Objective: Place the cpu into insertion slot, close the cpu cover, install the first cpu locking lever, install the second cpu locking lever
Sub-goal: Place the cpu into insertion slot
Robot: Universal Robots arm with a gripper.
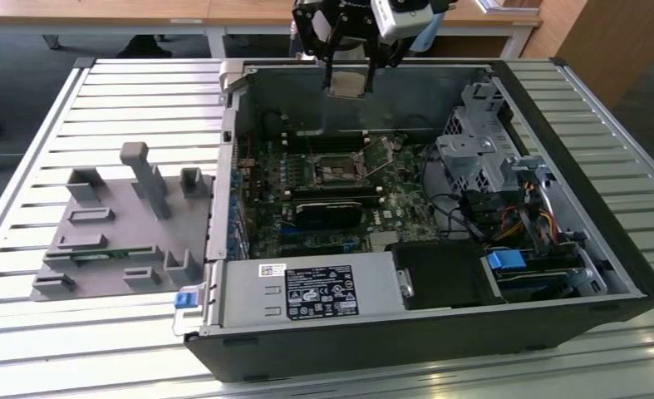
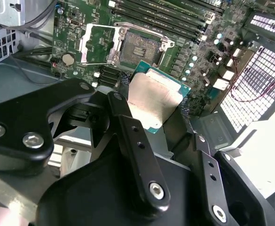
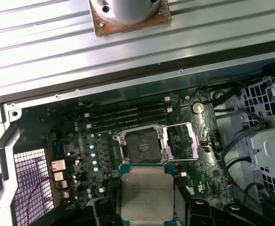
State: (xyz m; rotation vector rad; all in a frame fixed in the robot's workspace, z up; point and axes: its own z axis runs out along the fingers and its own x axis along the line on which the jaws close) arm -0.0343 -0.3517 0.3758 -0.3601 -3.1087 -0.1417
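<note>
- Tan-silver metal face on a small flat square chip with a green edge: the cpu (image 2: pixel 153 96) (image 3: pixel 145 190) (image 1: pixel 346 83).
- The gripper (image 2: pixel 151 107) (image 3: pixel 146 207) (image 1: pixel 349 81) clamps the cpu between two black fingers (image 2: pixel 128 127), one on each opposite edge.
- In the exterior view the cpu hangs in the air in front of the far wall of the open computer case (image 1: pixel 415 353), at 12 o'clock from the insertion slot (image 1: pixel 336 173) and well apart from it.
- Both wrist views show the insertion slot (image 2: pixel 138 49) (image 3: pixel 142 143) bare, dark inside with a pale rim.
- The cpu cover (image 2: pixel 97 44) (image 3: pixel 182 141) is flipped open and stands tilted up just beside the slot.
- The slot sits mid green motherboard (image 1: pixel 304 195), between long black memory slots (image 1: pixel 327 140).
- A silver power supply (image 1: pixel 310 293) sits at 6 o'clock of the slot.
- The case lies on a slatted metal table (image 1: pixel 83 341).
- A grey fixture plate (image 1: pixel 116 241) with upright blocks sits at 9 o'clock of the case.
- Wooden desks (image 1: pixel 138 12) stand beyond the table at 12 o'clock.
</note>
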